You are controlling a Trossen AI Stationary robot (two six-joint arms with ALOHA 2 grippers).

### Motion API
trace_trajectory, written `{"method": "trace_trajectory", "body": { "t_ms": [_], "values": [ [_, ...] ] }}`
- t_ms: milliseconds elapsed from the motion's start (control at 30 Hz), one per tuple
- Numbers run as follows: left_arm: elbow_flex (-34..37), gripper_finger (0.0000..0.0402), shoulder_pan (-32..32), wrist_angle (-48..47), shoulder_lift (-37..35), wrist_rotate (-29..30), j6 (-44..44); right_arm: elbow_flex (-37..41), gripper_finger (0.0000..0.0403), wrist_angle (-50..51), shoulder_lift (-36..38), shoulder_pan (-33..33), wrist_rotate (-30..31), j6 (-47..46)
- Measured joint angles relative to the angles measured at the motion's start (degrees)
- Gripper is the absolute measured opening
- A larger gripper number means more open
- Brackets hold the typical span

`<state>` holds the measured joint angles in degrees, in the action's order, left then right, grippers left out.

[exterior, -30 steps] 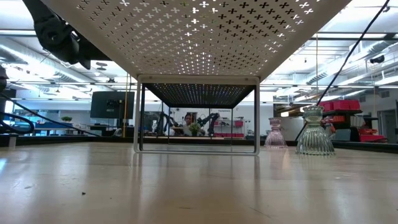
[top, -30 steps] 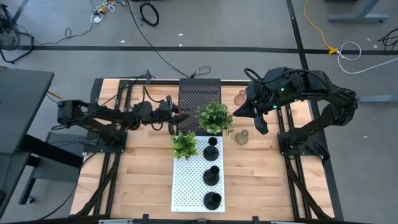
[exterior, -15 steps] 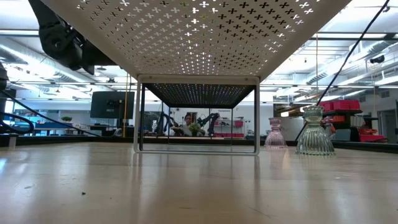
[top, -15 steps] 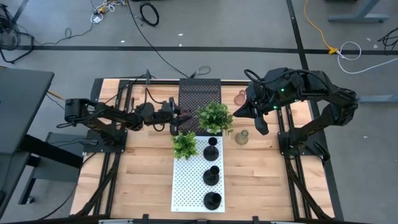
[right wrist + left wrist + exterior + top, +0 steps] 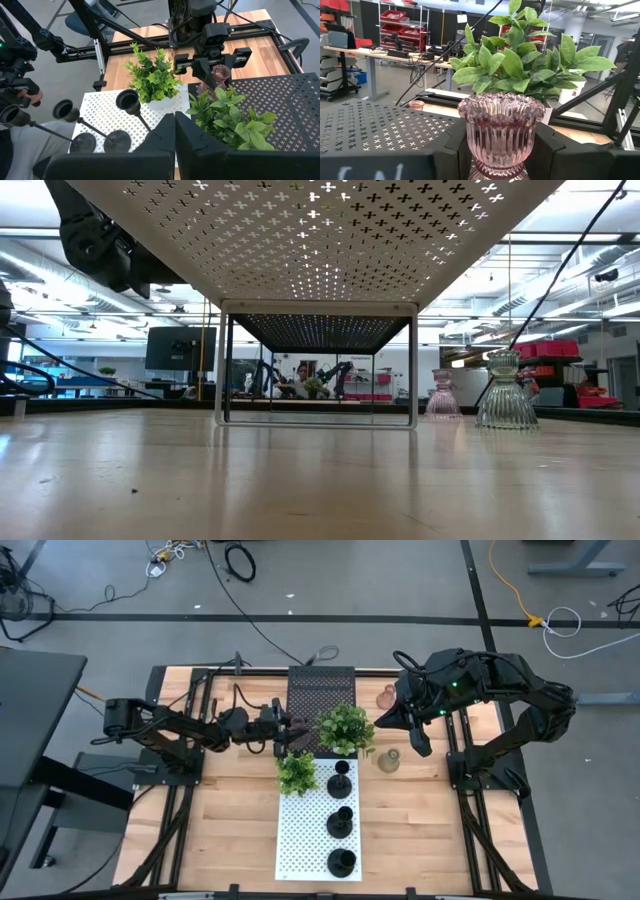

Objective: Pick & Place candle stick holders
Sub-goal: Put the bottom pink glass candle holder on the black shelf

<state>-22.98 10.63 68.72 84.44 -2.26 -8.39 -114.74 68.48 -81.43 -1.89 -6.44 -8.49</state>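
My left gripper (image 5: 296,729) is shut on a ribbed pink glass candle holder (image 5: 500,127) at the near left corner of the black perforated shelf (image 5: 320,695), beside the large plant (image 5: 346,730). It also shows in the right wrist view (image 5: 220,75). Another pink glass holder (image 5: 386,696) and a greenish one (image 5: 388,761) stand on the table right of the shelves. Three black holders (image 5: 340,822) stand on the white perforated shelf (image 5: 300,840). My right gripper (image 5: 175,120) is shut and empty, raised above the two glass holders. My left gripper pinches the pink holder between its two fingers, at the lower wall of its cup (image 5: 479,150), one finger (image 5: 452,150) on each side. The fingers lie level and come from the table's left. The holder stands upright in the hold; its foot shows below the fingers.
A small plant (image 5: 296,772) stands at the white shelf's far left corner, just near of my left gripper. The large plant sits between both grippers. Bare wood table lies left and right of the white shelf. A person stands at the table's near side (image 5: 20,145).
My left gripper has gone a little toward the table's right edge with the pink holder, which stays upright, then has kept still.
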Motion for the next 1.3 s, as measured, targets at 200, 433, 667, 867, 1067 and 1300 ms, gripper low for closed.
{"method": "trace_trajectory", "body": {
  "t_ms": [200,433,667,867,1067,1300],
  "values": [
    [-0.32,0.0133,-0.02,-0.21,0.06,0.44,-0.19,0.00,0.0000,-1.07,0.00,0.00,0.00,0.62],
    [-3.51,0.0133,-0.41,0.90,5.91,0.08,0.20,0.00,0.0000,-2.29,0.00,0.00,-0.03,0.60],
    [-3.34,0.0133,0.39,0.14,5.01,-2.50,-0.21,0.00,0.0000,-1.41,-0.01,0.00,-0.58,0.00],
    [-3.48,0.0133,0.39,-2.22,5.01,-2.50,-0.23,0.00,0.0000,-1.25,-0.02,0.00,-0.59,0.18],
    [-3.43,0.0133,0.39,-2.55,4.96,-2.47,-1.43,0.00,0.0000,-1.18,-0.02,0.00,-0.56,0.44],
    [-3.28,0.0200,0.35,-3.96,5.09,-3.61,-3.65,0.00,0.0000,-1.17,-0.02,0.01,-0.52,0.45]
  ]
}}
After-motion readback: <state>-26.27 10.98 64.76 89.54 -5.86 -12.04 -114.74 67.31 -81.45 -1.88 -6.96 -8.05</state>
